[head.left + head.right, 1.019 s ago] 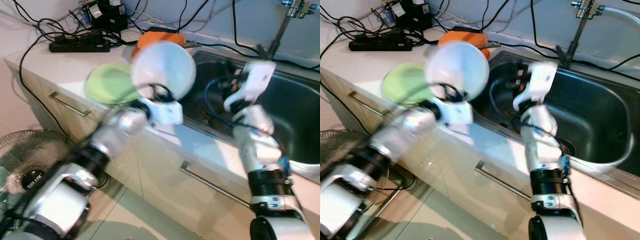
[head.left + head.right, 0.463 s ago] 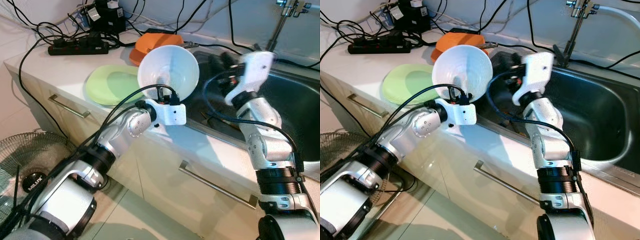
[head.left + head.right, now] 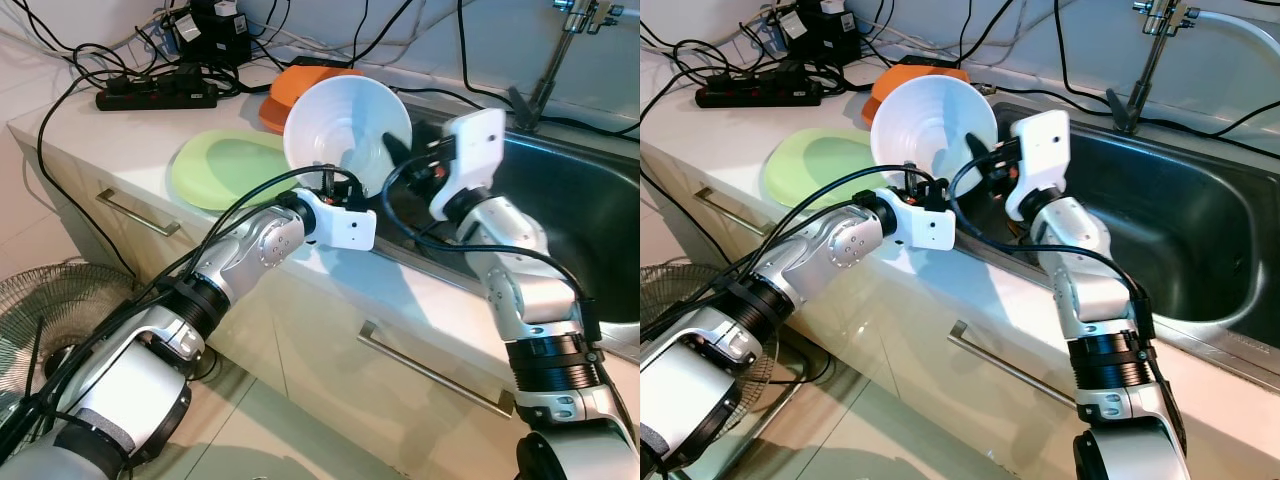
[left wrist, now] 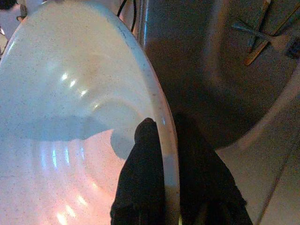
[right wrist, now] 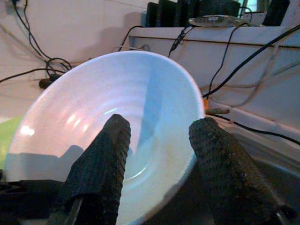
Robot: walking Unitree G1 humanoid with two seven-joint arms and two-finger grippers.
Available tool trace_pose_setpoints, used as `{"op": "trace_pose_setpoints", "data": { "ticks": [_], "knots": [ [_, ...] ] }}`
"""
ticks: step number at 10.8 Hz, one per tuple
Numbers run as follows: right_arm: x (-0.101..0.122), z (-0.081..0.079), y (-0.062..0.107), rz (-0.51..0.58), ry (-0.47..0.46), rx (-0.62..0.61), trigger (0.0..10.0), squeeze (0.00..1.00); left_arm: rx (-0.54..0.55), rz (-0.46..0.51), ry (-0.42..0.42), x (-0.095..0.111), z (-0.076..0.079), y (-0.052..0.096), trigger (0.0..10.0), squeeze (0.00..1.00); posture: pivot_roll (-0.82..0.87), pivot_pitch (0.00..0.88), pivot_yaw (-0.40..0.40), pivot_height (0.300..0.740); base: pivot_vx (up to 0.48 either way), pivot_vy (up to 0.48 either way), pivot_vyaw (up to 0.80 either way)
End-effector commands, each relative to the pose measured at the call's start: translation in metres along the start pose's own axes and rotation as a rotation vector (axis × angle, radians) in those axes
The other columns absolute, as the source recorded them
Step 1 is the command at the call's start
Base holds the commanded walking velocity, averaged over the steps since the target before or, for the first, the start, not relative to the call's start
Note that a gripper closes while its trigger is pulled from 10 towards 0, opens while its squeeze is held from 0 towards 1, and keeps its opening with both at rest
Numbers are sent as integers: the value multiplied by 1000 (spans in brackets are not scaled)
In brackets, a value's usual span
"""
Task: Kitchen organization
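Observation:
A white bowl (image 3: 345,130) is held tilted above the counter edge, just left of the sink (image 3: 590,200). My left gripper (image 4: 164,126) is shut on the bowl's lower rim, one finger inside and one outside. My right gripper (image 5: 161,123) is open at the bowl's sink-side rim (image 5: 194,117). One of its fingers (image 5: 105,159) is in front of the bowl's inside and the other is at the rim's outer edge. I cannot tell whether they touch it.
A green plate (image 3: 225,165) lies on the counter left of the bowl, with an orange dish (image 3: 300,85) behind it. Cables and a power strip (image 3: 155,95) crowd the back left. Utensils (image 4: 262,37) lie in the sink. A fan (image 3: 50,330) stands on the floor.
The right gripper has swung left from over the sink to the bowl's rim. The left arm has shifted the bowl slightly toward the sink.

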State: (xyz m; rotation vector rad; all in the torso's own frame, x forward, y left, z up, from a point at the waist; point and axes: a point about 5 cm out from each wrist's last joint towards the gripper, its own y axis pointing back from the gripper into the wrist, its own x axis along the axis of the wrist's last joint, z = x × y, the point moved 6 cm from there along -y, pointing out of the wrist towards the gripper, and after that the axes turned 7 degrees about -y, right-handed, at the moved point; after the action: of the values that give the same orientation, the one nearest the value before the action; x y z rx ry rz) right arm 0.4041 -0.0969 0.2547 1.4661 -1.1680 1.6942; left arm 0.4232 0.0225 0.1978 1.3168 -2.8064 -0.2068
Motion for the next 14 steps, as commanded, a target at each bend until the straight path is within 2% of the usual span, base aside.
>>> {"op": "trace_pose_setpoints", "data": {
  "ticks": [1,3,7,14],
  "knots": [
    [12,-8,-3,28,27,22,10000,0,58,14,-53,1,-21,-1,10000,0,131,60,40,740,0,0,0],
    [13,-2,-3,25,34,-10,10000,0,101,22,-73,4,-28,1,10000,0,134,58,38,740,0,0,0],
    [25,28,-5,81,21,-174,10000,0,122,36,-76,8,-28,4,10000,0,138,43,34,740,0,0,0],
    [8,17,-11,19,-9,-131,10000,0,169,70,-106,16,-39,6,10000,0,146,47,29,740,0,0,0]
  ]
}}
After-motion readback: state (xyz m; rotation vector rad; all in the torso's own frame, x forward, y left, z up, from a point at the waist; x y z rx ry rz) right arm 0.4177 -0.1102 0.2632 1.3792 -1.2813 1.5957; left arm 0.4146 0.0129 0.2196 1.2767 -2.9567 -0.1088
